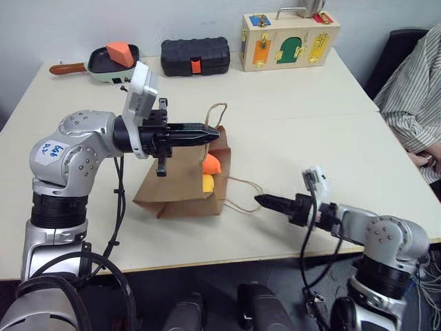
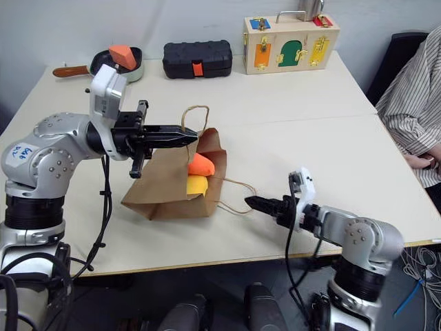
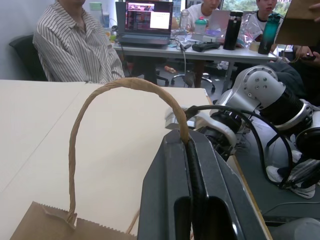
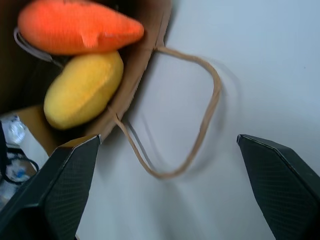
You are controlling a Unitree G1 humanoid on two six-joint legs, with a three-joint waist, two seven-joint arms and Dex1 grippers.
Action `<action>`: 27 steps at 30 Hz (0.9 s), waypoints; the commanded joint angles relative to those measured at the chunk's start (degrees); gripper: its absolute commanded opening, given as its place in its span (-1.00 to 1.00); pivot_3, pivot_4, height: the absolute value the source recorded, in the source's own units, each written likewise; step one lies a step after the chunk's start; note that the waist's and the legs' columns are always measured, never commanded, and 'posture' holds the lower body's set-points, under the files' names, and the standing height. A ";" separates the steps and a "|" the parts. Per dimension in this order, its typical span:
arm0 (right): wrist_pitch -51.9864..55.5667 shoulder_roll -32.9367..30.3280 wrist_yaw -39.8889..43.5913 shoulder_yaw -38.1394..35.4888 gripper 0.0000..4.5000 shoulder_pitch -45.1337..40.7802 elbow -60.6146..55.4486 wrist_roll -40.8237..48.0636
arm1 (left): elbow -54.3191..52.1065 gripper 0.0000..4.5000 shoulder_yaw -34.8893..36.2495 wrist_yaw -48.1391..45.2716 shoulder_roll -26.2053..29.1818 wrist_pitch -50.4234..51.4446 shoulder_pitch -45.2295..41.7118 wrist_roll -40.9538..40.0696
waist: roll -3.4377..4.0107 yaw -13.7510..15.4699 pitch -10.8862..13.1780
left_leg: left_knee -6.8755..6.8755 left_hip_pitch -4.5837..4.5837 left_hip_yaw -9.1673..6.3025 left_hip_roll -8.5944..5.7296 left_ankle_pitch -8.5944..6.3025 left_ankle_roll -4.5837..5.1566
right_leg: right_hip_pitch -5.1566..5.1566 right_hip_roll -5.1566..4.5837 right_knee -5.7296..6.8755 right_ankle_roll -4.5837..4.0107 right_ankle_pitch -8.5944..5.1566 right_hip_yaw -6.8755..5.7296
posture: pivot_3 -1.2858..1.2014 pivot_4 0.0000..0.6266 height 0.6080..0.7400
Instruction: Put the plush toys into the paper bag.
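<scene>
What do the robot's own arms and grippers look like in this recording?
Both arms have rounded silver-grey joint housings with black ribbed collars. The left gripper and right gripper each have two black tapered fingers, with a white camera box above the wrist. Black cables loop along both arms. The left arm's shoulder housing carries a white label with blue writing.

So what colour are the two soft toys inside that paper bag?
One orange toy and one yellow toy, clearest in the right wrist view.

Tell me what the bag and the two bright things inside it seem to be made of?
The bag looks like matte brown kraft paper: creased, with a twisted paper-cord handle. The orange toy and yellow toy appear to be soft plush fabric, judging by their fuzzy surface and rounded, stuffed shapes; the exact fabric can't be told.
</scene>
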 commanded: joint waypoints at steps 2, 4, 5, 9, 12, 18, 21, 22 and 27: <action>0.25 3.70 -5.26 -1.40 0.27 -2.20 2.73 1.52 | -1.32 -1.00 1.28 -0.32 0.56 -1.26 -0.88 -0.01 | 0.01 -0.03 -0.01 | -0.01 0.01 -0.03 0.00 0.00 0.00 | -0.06 0.00 0.14 0.00 0.00 -0.01 | 0.03 -0.52 1.00; 0.25 3.26 -5.60 0.10 -0.01 -1.78 2.15 2.27 | -1.29 -1.00 1.37 -0.35 0.70 -1.38 -0.86 0.07 | 0.02 -0.06 -0.01 | -0.03 0.00 -0.04 0.00 0.00 0.00 | -0.08 0.00 0.15 0.00 0.00 -0.01 | 0.03 -0.52 1.00; 0.25 2.85 -5.61 0.72 -0.15 -1.51 1.58 2.85 | -1.25 -1.00 1.44 -0.33 0.76 -1.44 -0.84 0.10 | 0.01 0.02 -0.01 | -0.03 -0.01 -0.04 0.00 0.00 0.00 | -0.09 0.00 0.15 0.00 0.00 -0.02 | 0.03 -0.52 1.00; 0.25 -1.02 -4.24 1.77 -0.77 -1.59 -2.22 7.06 | -1.12 -1.00 1.65 -0.13 0.95 -1.73 -0.53 0.17 | 0.01 0.16 0.00 | 0.01 -0.03 -0.07 -0.02 0.00 0.01 | -0.07 -0.02 0.13 0.00 0.00 -0.01 | 0.03 -0.52 1.00; 0.25 -5.54 -3.07 0.90 -0.97 -3.85 -4.28 12.02 | -0.82 -1.00 1.83 0.31 0.84 -2.27 -0.42 0.49 | 0.02 0.10 0.00 | 0.00 -0.05 -0.08 -0.03 -0.01 0.01 | -0.07 -0.02 0.11 0.00 0.00 -0.01 | 0.03 -0.52 1.00; 0.25 -17.36 -3.09 -5.93 -0.97 -19.09 0.95 26.85 | 3.34 -1.00 3.05 3.38 -1.28 -4.82 -3.69 1.77 | 0.16 0.14 0.08 | 0.02 -0.10 -0.01 -0.02 0.01 0.03 | -0.06 -0.02 -0.04 0.00 0.00 -0.03 | 0.03 -0.52 1.00; 0.25 -22.30 -5.28 -6.94 -0.97 -26.09 4.82 31.51 | 6.41 -1.00 3.69 4.85 -2.60 -6.20 -5.87 2.35 | 0.13 0.17 0.06 | -0.02 -0.09 -0.12 0.04 0.01 0.03 | -0.03 0.00 -0.05 0.00 0.00 -0.09 | 0.03 -0.52 1.00; 0.25 -23.70 -5.83 -6.99 -0.97 -28.15 5.86 33.12 | 7.16 -1.00 3.67 5.04 -2.83 -6.72 -6.26 2.73 | 0.13 0.20 0.06 | -0.03 -0.13 -0.09 0.02 0.01 0.03 | -0.04 -0.01 -0.11 0.00 0.00 -0.06 | 0.03 -0.52 1.00; -1.88 -26.64 -8.33 0.48 -0.97 -25.11 -0.14 32.95 | 9.16 -1.00 2.67 6.24 -5.20 -9.23 -5.91 4.62 | 0.07 0.35 0.03 | -0.03 -0.17 -0.12 0.02 0.01 0.05 | -0.03 -0.03 -0.13 0.00 0.00 -0.08 | 0.03 -0.52 1.00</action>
